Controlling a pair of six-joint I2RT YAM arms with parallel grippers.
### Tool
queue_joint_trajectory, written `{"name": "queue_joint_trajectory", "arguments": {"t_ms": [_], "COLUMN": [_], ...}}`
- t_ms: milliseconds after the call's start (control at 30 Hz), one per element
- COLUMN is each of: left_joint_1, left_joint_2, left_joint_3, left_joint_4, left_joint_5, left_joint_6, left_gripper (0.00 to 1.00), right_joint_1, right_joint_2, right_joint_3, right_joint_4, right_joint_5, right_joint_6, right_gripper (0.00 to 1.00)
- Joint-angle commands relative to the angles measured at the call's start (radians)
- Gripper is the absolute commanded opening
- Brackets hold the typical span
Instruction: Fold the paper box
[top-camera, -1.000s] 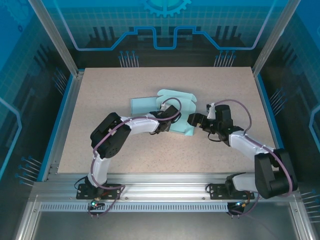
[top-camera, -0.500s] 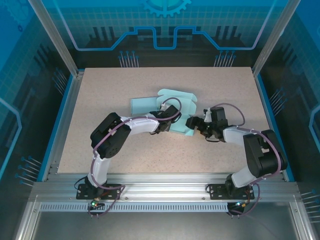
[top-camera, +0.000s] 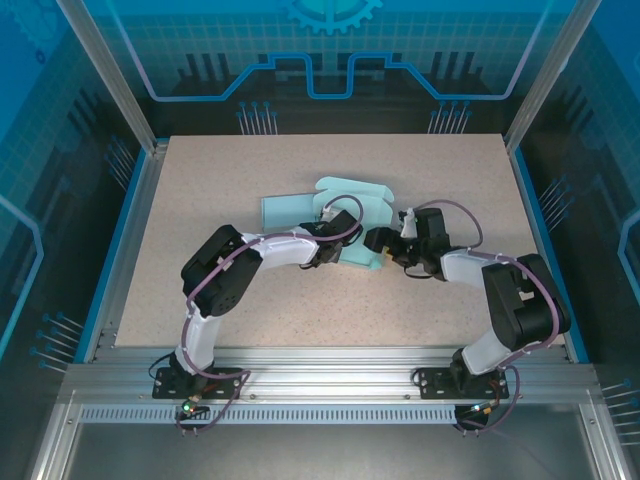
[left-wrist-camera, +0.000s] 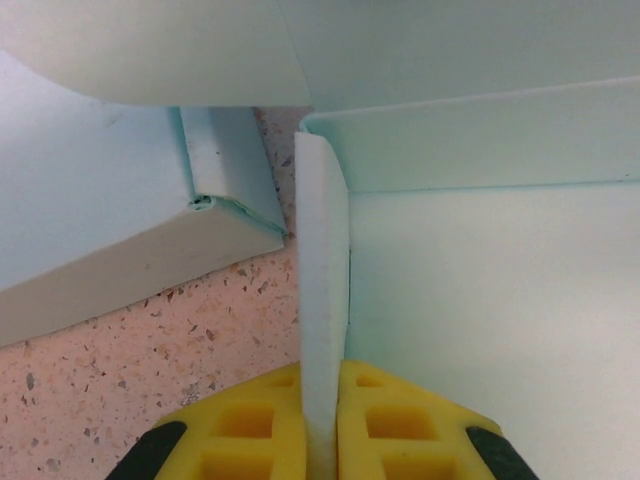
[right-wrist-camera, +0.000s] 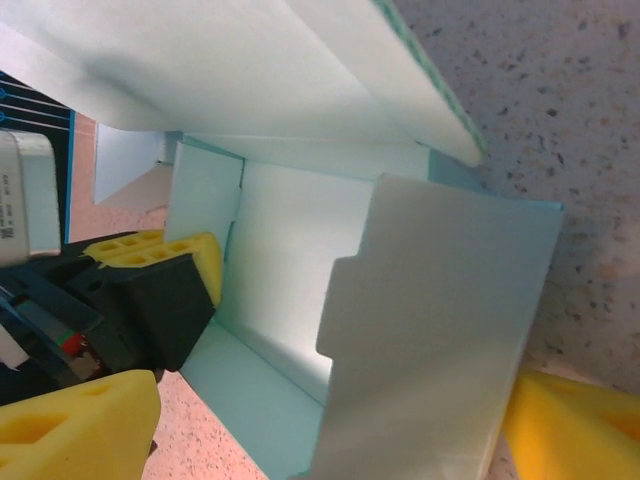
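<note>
We have the paper box (top-camera: 350, 200), pale mint and part-folded, about mid-table and slightly toward the far side. A separate closed box lies to its left. The paper box has walls and flaps raised.

Left wrist view: the left gripper (left-wrist-camera: 322, 440) is pinched on a thin upright side wall (left-wrist-camera: 322, 250) of the paper box (left-wrist-camera: 480, 300). The yellow pads (left-wrist-camera: 250, 430) sit tight against the paper on both sides, with no gap. The wall stands roughly vertical, with a broad panel to its right and a folded-over strip to its left. The speckled table (left-wrist-camera: 150, 330) shows under it.

Right wrist view: the right gripper (right-wrist-camera: 330, 430) has its jaws wide, one yellow finger (right-wrist-camera: 80, 420) in each lower corner. A notched flap (right-wrist-camera: 440, 330) of the box (right-wrist-camera: 290, 250) stands between them, unclamped. Its right edge runs close to the right-hand finger, but we can't tell if they touch. Beyond it we see the left gripper (right-wrist-camera: 150, 260) on the far wall.

Top view: the left gripper (top-camera: 330, 248) meets the box at its left edge, and the right gripper (top-camera: 378, 240) is at the box's near right corner. The two grippers are near each other. Both arms reach in over the beige table (top-camera: 250, 310) from their bases on the near rail.
</note>
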Motion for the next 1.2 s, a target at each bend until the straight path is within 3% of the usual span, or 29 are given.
{"name": "queue_joint_trajectory", "arguments": {"t_ms": [0,200,433,700,933,1067,1167], "left_joint_1": [0.0,0.001,0.001,0.0,0.0,-0.001,-0.002], "left_joint_2": [0.055,0.054,0.051,0.052,0.052,0.051,0.05], "left_joint_3": [0.001,0.002,0.002,0.005,0.005,0.008,0.011], "left_joint_4": [-0.106,-0.111,-0.111,-0.111,-0.112,-0.112,-0.112], "left_joint_5": [-0.003,-0.002,0.003,0.008,0.006,0.008,0.016], "left_joint_6": [0.025,0.026,0.023,0.025,0.025,0.021,0.019], "left_gripper": [0.06,0.06,0.06,0.06,0.06,0.06,0.06], "right_joint_1": [0.018,0.022,0.039,0.062,0.122,0.149,0.161], "right_joint_2": [-0.007,0.036,0.064,0.121,0.15,0.164,0.177], "right_joint_3": [0.042,0.056,0.113,0.151,0.244,0.289,0.301], "right_joint_4": [0.029,0.01,-0.145,-0.158,-0.374,-0.457,-0.478], "right_joint_5": [-0.022,-0.01,0.07,0.08,0.297,0.405,0.44], "right_joint_6": [-0.003,-0.009,-0.046,-0.053,-0.12,-0.143,-0.15], "right_gripper": [0.87,0.82,0.66,0.55,0.5,0.42,0.29]}}
